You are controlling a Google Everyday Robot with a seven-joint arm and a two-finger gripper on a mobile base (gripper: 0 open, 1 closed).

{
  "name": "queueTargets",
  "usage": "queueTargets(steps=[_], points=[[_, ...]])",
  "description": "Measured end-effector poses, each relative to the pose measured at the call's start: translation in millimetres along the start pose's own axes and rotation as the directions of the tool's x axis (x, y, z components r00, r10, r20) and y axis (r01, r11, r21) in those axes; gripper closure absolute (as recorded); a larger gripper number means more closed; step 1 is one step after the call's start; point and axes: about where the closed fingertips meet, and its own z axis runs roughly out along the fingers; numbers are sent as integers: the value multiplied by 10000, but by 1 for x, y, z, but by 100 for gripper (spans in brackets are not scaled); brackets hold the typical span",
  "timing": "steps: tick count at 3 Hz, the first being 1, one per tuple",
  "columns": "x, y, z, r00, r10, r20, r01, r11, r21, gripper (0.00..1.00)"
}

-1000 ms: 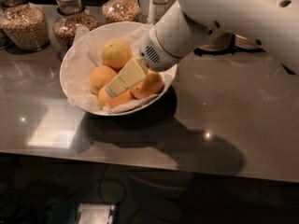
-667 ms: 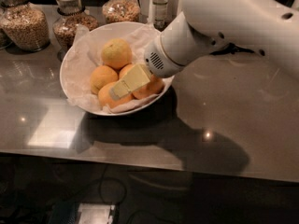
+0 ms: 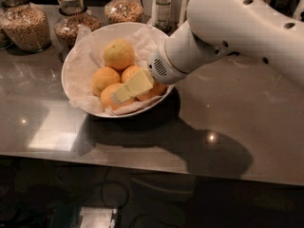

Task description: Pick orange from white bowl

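The white bowl (image 3: 76,65), lined with crinkled paper, stands on the grey counter at upper left. In it lie a paler yellow fruit (image 3: 118,54) at the back and several deep orange fruits in front: one at left (image 3: 104,79), one in the middle (image 3: 129,72), one at the front (image 3: 110,97), and one largely hidden under the wrist (image 3: 156,90). I cannot tell which of them is the orange of the task. My gripper (image 3: 124,92), pale yellow, reaches in from the right. It lies low across the fruits, with its tip on the front one.
Glass jars of grains (image 3: 26,25) (image 3: 71,18) (image 3: 124,6) and a bottle (image 3: 164,4) stand close behind the bowl. My white arm (image 3: 237,32) covers the upper right. The counter's front edge (image 3: 142,167) runs across below.
The gripper has stayed down among the fruits, its tip edging slightly right and forward. The arm behind it has sunk a little at the upper right.
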Motion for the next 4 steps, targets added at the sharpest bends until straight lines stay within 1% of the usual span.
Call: queueTargets(steps=[1, 2, 4], points=[[0, 2, 2, 10000, 14, -20, -14, 10000, -84, 0], [0, 2, 2, 10000, 14, -20, -14, 10000, -84, 19], [-1, 3, 1, 10000, -29, 16, 29, 10000, -64, 66]])
